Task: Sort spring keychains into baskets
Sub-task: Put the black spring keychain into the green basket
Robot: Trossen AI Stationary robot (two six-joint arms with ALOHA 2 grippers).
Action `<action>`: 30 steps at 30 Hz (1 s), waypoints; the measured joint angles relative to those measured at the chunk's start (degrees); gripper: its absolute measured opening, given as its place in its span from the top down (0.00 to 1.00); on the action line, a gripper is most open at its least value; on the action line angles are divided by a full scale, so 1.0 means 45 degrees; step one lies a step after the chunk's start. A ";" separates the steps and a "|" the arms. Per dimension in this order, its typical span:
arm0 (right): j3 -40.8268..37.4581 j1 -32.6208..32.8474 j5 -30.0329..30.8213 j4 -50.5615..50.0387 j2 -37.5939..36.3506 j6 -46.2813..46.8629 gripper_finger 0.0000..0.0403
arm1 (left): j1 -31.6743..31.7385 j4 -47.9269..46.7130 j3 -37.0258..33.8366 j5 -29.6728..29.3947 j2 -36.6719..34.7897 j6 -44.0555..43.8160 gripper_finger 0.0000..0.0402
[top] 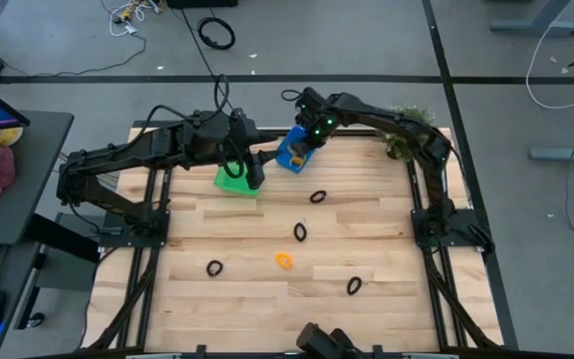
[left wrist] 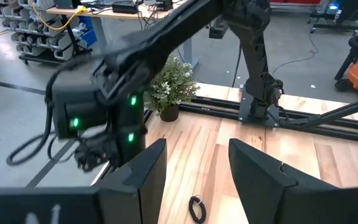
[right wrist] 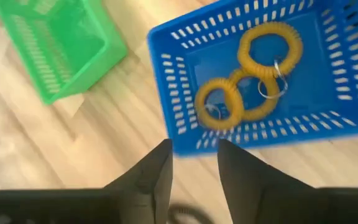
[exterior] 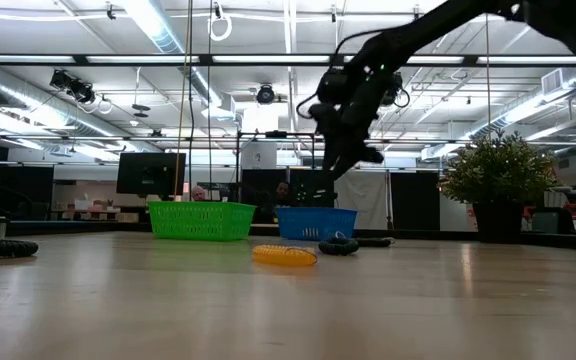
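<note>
The blue basket sits at the table's far side with three orange keychains lying in it. The green basket stands beside it on the left and shows nothing inside. One orange keychain and several black ones lie on the wood. My right gripper hovers open over the blue basket's edge, holding nothing. My left gripper is open and empty above the green basket's right edge, with a black keychain on the table beyond its fingers.
A potted plant stands at the table's far right corner, behind the right arm. Black frame rails run along the left and right table edges. The keychains are scattered over the middle and near parts of the wooden top.
</note>
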 joint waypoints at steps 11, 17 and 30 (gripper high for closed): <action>0.0000 0.0581 -0.0078 -0.2971 -0.4757 -0.2750 0.78 | 0.0001 0.0010 0.0000 0.0000 0.0000 -0.0001 0.56; 0.0000 0.1089 0.0062 -0.3827 -0.7450 -0.4945 0.81 | 0.0016 0.0015 0.0000 0.0000 0.0000 -0.0006 0.56; 0.0005 0.1146 0.0967 -0.3629 -0.9457 -0.4208 0.79 | 0.0021 0.0019 0.0000 -0.0004 0.0000 -0.0011 0.56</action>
